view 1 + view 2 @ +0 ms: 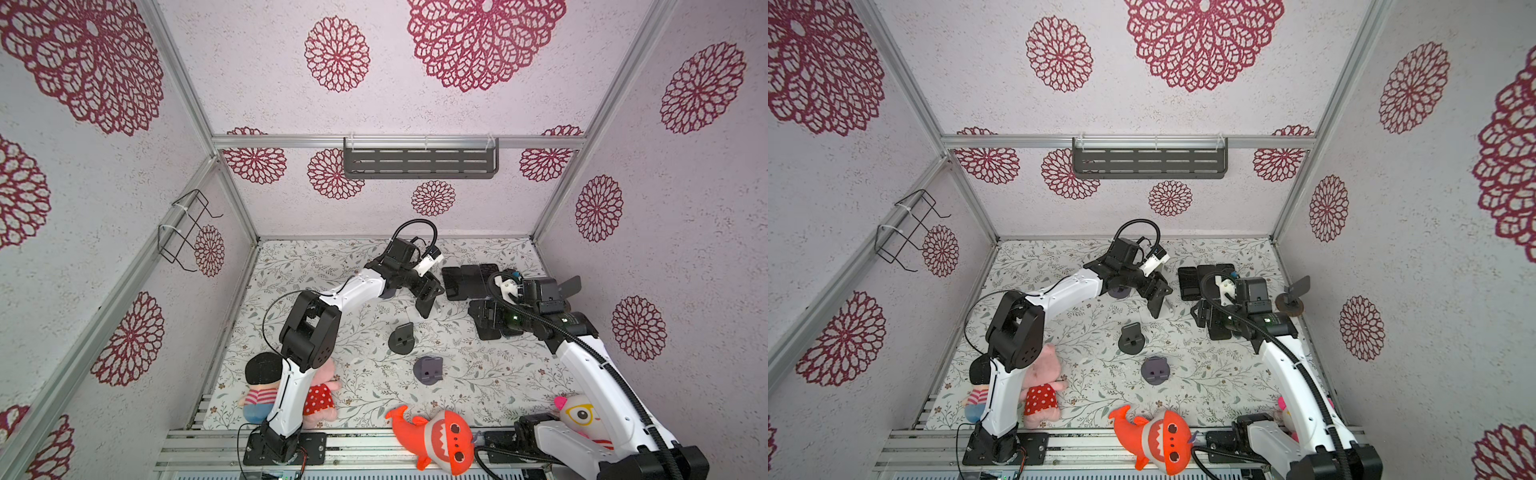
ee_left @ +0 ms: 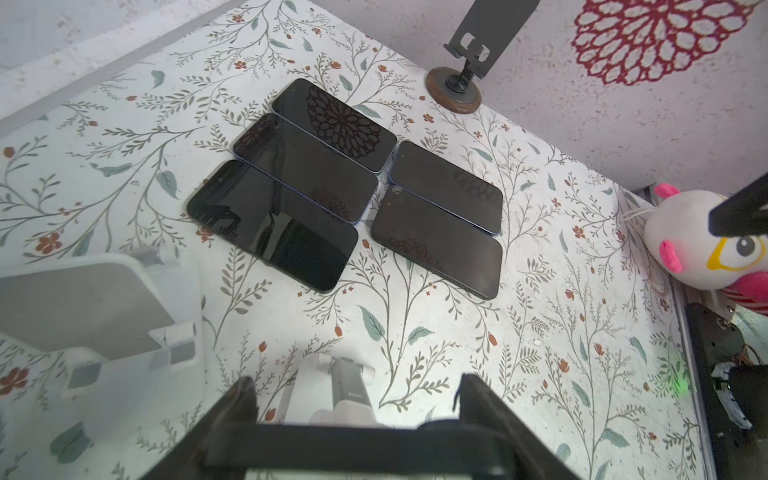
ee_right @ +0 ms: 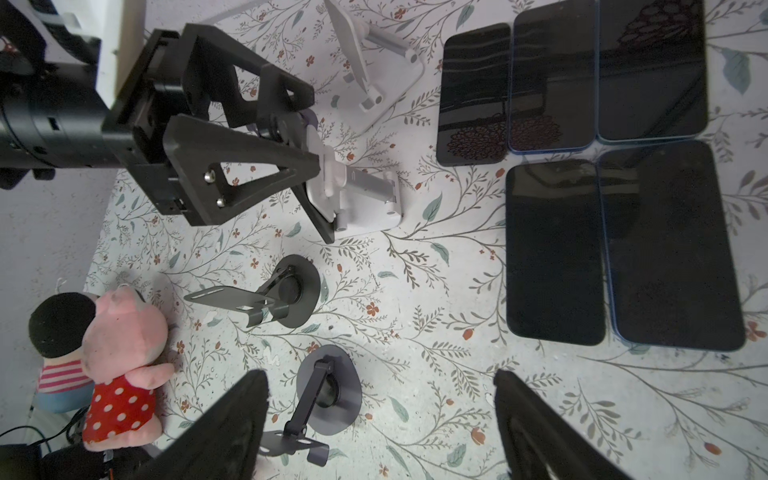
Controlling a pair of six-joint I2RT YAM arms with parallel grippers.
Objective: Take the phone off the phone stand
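The left gripper (image 3: 313, 135) pinches the side edges of the dark phone (image 3: 321, 218), which leans in the white phone stand (image 3: 368, 203) on the floral table (image 3: 415, 291), while the right gripper (image 3: 380, 374), spread and empty, hovers near five flat-lying phones (image 3: 555, 253).

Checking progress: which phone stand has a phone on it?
The white stand at the left gripper, phone leaning on it; the other four stands are empty.
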